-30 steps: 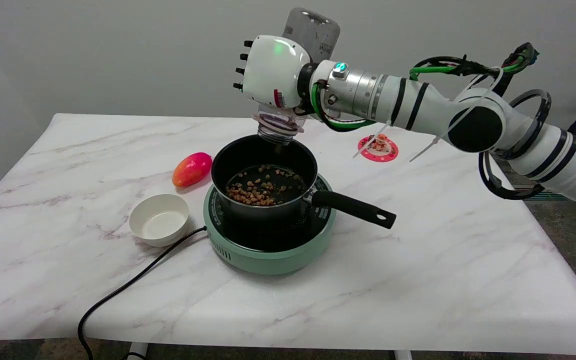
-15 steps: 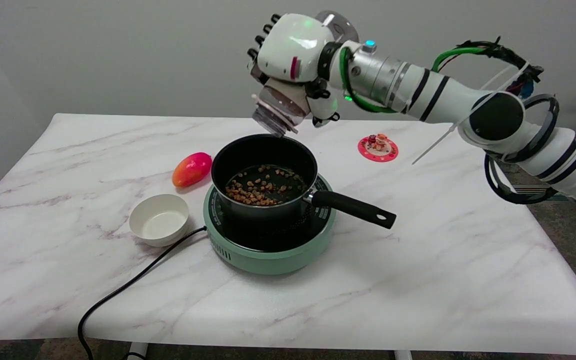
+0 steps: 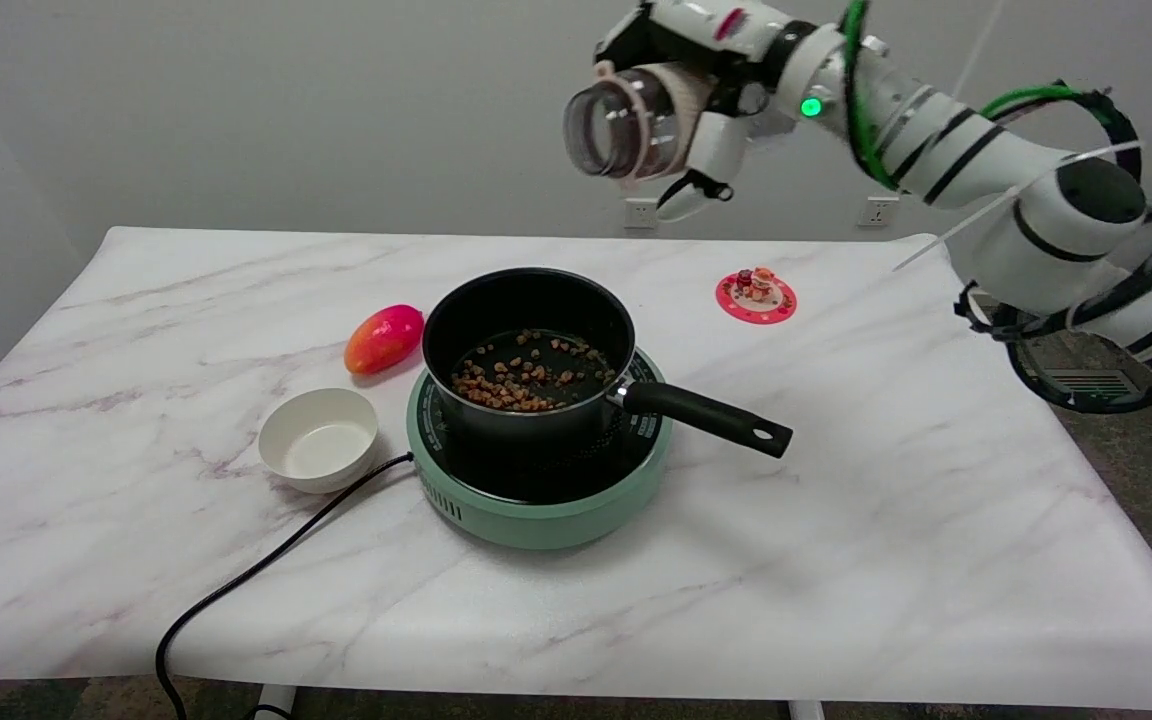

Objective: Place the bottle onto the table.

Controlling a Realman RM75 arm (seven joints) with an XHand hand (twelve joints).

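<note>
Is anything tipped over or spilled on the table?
Nothing is spilled. The only odd thing is the bottle: the right hand holds it up in the air on its side, open mouth facing out. The brown bits are all inside the pot.

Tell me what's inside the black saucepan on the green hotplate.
The black saucepan holds small brown pellets scattered over its dark bottom. Its near wall hides the closest strip of the bottom, so anything lying there cannot be seen.

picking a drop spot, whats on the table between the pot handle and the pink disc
In the head view, only bare marble table lies between the pot handle and the pink disc.
</note>
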